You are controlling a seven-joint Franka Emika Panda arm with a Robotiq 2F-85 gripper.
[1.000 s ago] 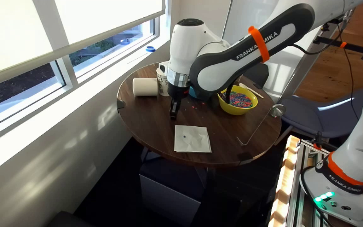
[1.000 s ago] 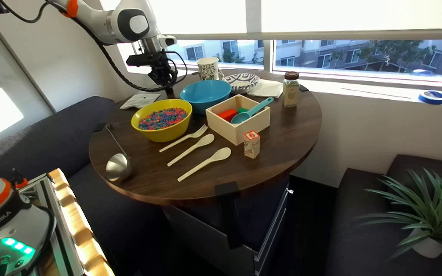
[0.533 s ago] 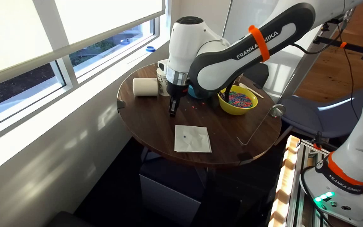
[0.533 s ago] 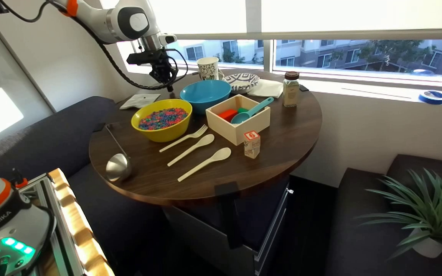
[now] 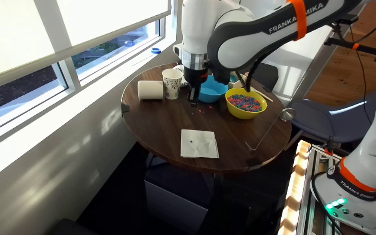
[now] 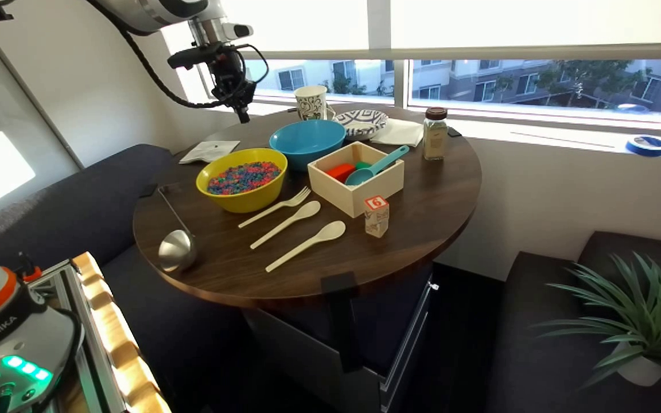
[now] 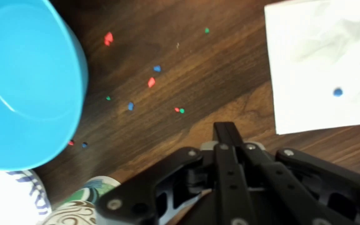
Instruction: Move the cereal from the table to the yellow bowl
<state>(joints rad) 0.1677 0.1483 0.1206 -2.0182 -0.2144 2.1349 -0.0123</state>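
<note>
Several tiny coloured cereal bits (image 7: 151,82) lie scattered on the table beside the blue bowl (image 7: 77,68). They barely show in an exterior view (image 5: 200,111). One dark blue bit (image 7: 337,92) lies on the white napkin; it is a dark speck in an exterior view (image 5: 191,141). The yellow bowl (image 5: 244,114), full of multicoloured bits, stands on the table in both exterior views (image 6: 245,202) and is out of the wrist view. My gripper (image 7: 224,125) is shut, fingertips together, nothing visible between them. It hangs above the table near the blue bowl's side (image 5: 193,103).
The white napkin (image 5: 204,150) lies near the table edge. A patterned cup stands near the window side. A wooden box (image 6: 356,189), spice jar (image 6: 435,135), block stack (image 6: 376,217), pale cutlery (image 6: 306,245) and a ladle (image 6: 177,250) are on the table.
My gripper has risen from near the table surface and moved towards the blue and yellow bowls. The bowls, napkin and the blue bit on it have not moved.
</note>
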